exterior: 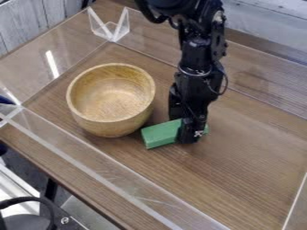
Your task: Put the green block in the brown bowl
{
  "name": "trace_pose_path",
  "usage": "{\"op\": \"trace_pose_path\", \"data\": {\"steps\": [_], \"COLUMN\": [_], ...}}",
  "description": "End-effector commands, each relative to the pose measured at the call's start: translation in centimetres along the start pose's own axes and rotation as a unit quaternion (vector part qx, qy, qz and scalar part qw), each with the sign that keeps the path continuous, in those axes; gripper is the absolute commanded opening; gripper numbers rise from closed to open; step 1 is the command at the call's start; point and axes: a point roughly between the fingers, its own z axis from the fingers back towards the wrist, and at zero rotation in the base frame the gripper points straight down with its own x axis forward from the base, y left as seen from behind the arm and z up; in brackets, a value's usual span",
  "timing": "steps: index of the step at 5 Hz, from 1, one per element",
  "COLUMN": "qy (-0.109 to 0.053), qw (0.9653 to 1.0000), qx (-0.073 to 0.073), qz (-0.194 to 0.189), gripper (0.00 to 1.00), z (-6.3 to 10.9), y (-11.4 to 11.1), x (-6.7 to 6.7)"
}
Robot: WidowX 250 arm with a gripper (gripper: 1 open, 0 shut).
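Only one view is on offer, a camera looking down across the table from one corner.

In it, the black robot arm is reaching down from twelve o'clock and pointing its gripper (189, 128) straight at the dark wood-grain table (240, 171). The jaws are standing apart, as wide as they go, and they are straddling the right end of the small solid green rectangular block (163, 135), which is lying flat on the table. Whether the jaw tips are already touching the block's faces is too small to tell; nothing is clamped yet. The arm is probably posed this way so that closing the jaws will pinch the bar across its narrow width, the easiest grip on an elongated piece.

The green block is showing flat faces and crisp edges, a bright even green, its long axis running from about eight o'clock to two o'clock. Its left end is lying just beside the round light-brown wooden bowl (111, 99), which is sitting at the block's ten o'clock, thick-walled, grain visible and empty inside. The short gap suggests that the carry will need only a lift over the rim.

A clear plastic wall (72, 175) is bordering the table's near edges, apparently to keep things from sliding off.
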Motion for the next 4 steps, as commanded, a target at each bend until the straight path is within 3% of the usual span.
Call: {"op": "trace_pose_path", "data": {"steps": [1,3,4], "qy": [-0.016,-0.02,-0.02], "qw": [0.9998,0.9997,0.9996], "qx": [0.008,0.009,0.009], "qz": [0.005,0.012,0.018], "gripper": [1.0,1.0,0.0], "z": [0.69,0.83,0.84], "y": [0.22,0.19,0.47], "x": [0.23,0.2,-0.06]}}
